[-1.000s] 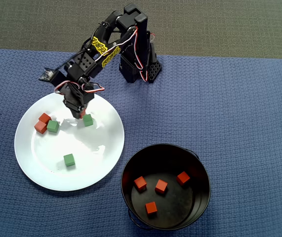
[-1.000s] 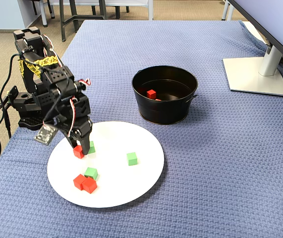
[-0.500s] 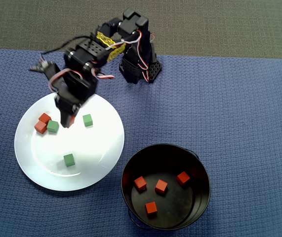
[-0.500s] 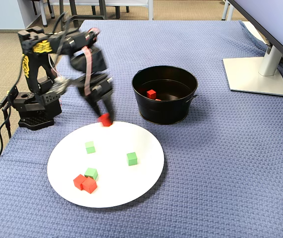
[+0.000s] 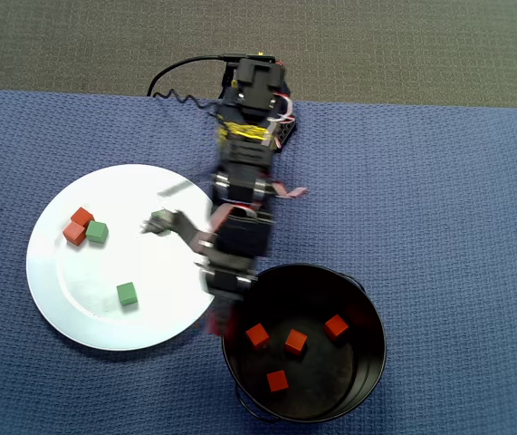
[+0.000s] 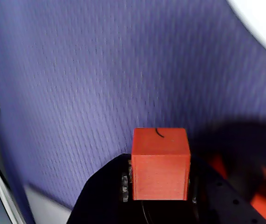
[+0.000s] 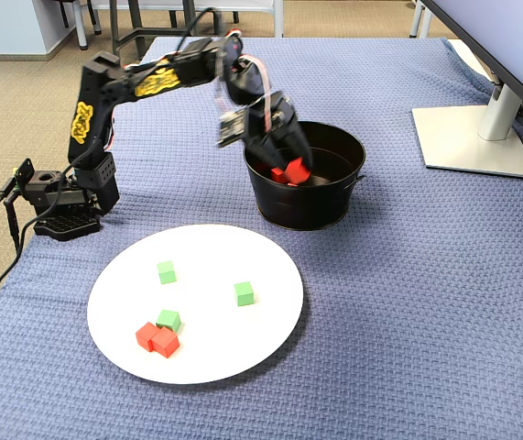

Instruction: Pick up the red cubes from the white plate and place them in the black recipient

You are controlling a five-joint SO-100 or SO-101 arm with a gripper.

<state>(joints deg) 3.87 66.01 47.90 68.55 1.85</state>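
Now a red cube (image 7: 298, 170) is gripped in the pincer (image 7: 296, 171) over the black recipient (image 7: 334, 203), while two red cubes (image 7: 157, 339) are left on the white plate (image 7: 206, 353).

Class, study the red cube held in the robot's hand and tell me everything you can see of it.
The held red cube is small, matte, red-orange, with a short dark mark near its top edge in the wrist view. It sits clamped between the black fingers of the hand, lifted clear of the blue cloth. In the fixed view it hangs at the rim of the black pot; the overhead view blurs it near the pot's left edge. Only the fingers touch it.
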